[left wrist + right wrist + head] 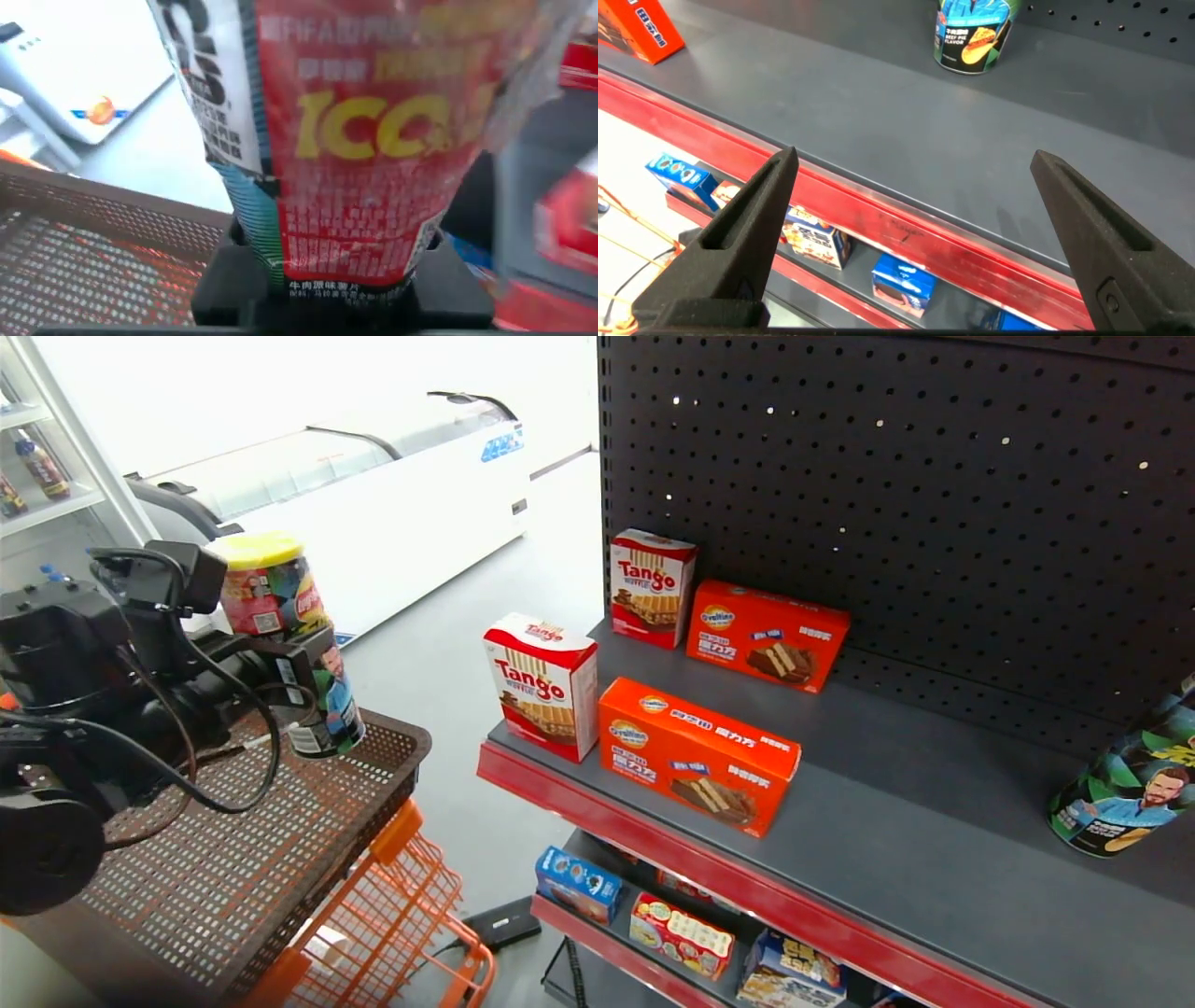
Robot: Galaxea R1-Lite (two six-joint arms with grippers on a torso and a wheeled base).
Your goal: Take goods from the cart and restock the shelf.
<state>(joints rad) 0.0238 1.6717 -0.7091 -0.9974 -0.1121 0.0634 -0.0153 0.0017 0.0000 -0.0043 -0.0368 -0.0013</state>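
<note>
A tall snack can (277, 607) with a yellow lid and a red label (374, 140) hangs upright above the cart's brown mesh basket (233, 859), left of the shelf. My left gripper (313, 695) is shut on its lower part (346, 280). The dark grey shelf board (887, 784) with a red front edge stands to the right. On it, at the far right, sits a similar green can (1125, 784). My right gripper (913, 163) is open and holds nothing, hovering over the shelf's front edge (878, 215), with the green can (971, 33) beyond it.
Two wafer boxes (541, 686) (652, 586) and two orange boxes (695, 765) (766, 635) occupy the shelf's left part. Bare board lies between them and the green can. Lower shelves hold small packs (579, 882). An orange cart frame (392, 915) and a white freezer (373, 495) stand left.
</note>
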